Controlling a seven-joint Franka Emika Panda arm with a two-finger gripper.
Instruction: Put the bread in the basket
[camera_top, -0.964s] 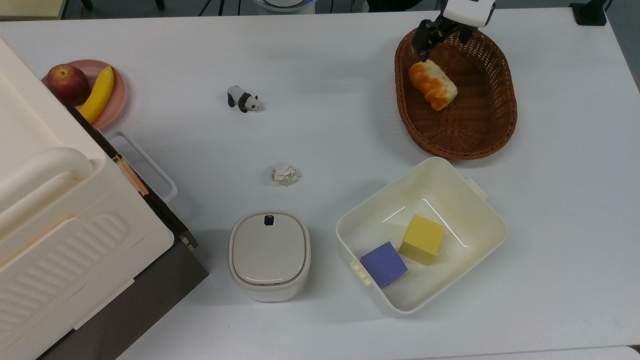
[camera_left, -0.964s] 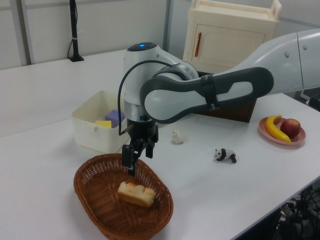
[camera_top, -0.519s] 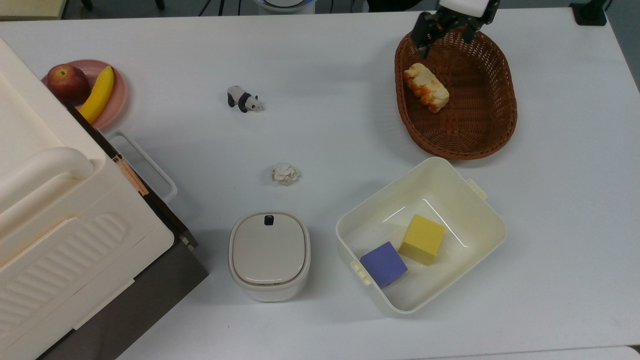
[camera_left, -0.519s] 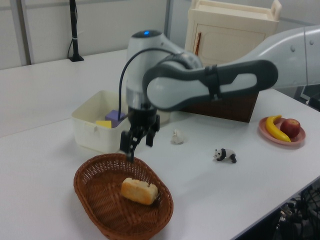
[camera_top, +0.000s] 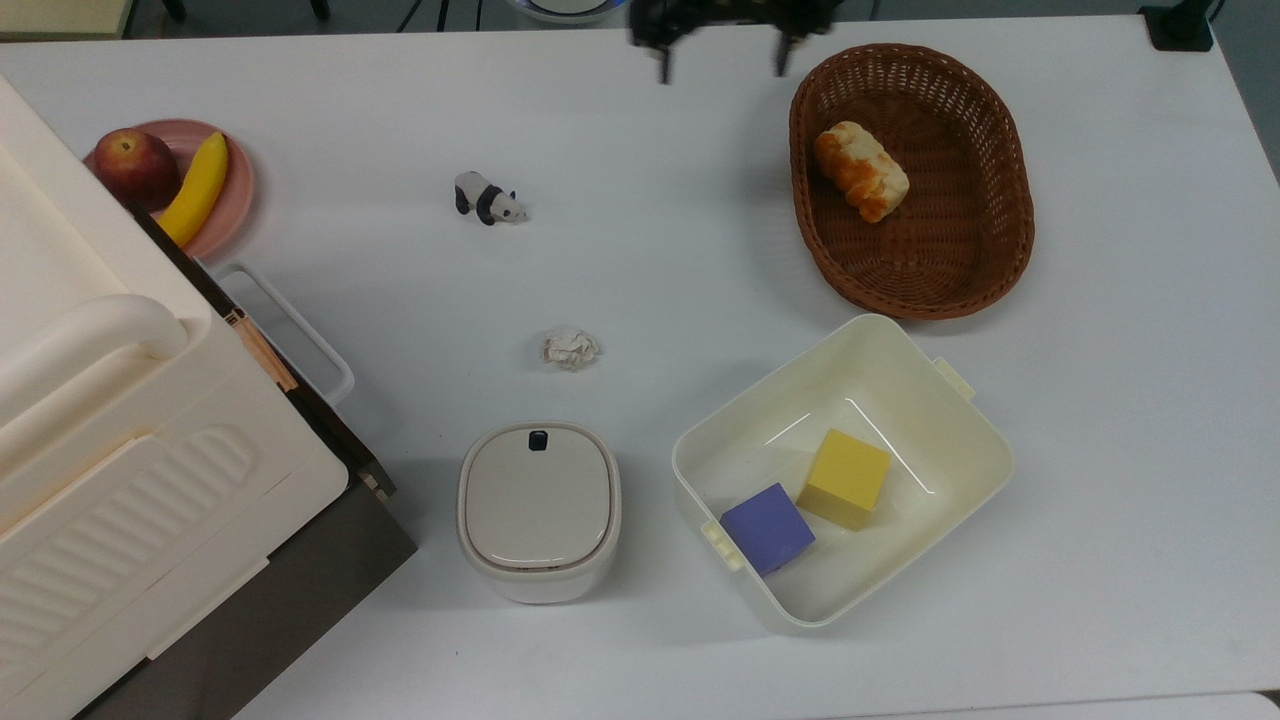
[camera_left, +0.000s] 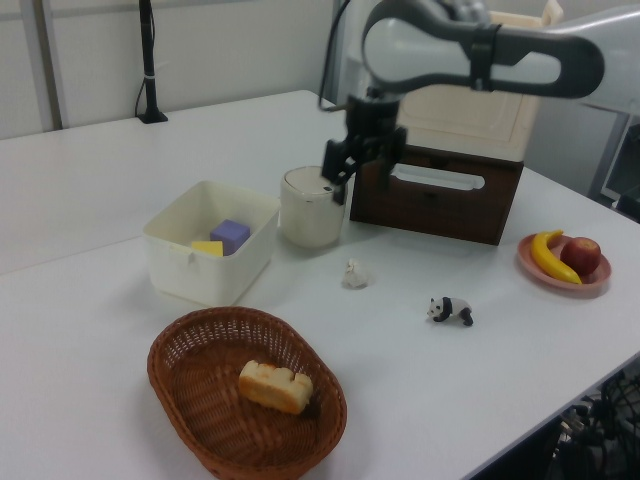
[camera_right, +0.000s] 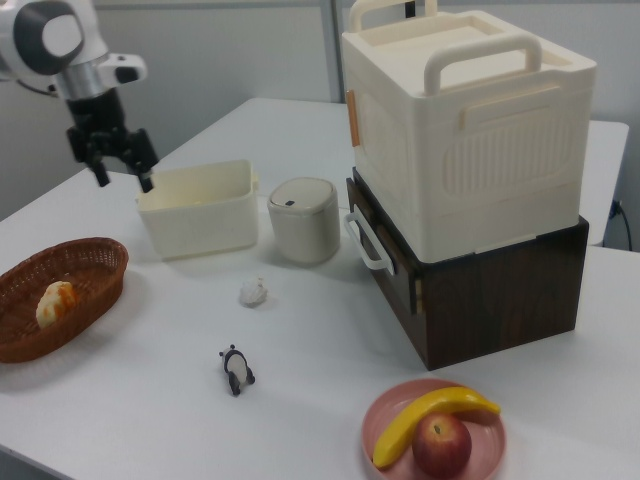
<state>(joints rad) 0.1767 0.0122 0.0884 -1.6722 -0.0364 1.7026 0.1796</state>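
A white table (camera_top: 640, 260) carries the woven basket (camera_top: 985, 250); the bread (camera_top: 861, 170) lies inside it, toward the top view's left; the gripper (camera_top: 720, 55) hangs raised, clear of the basket, fingers spread, empty.

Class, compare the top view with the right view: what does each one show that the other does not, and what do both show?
Top view alone: the purple cube and yellow cube inside the cream bin.
Right view alone: the white carry case's top handles and the dark wooden box beneath it, seen from the side.
Both: the bread lying in the basket, the open gripper away from it, the panda figure, paper ball and fruit plate.
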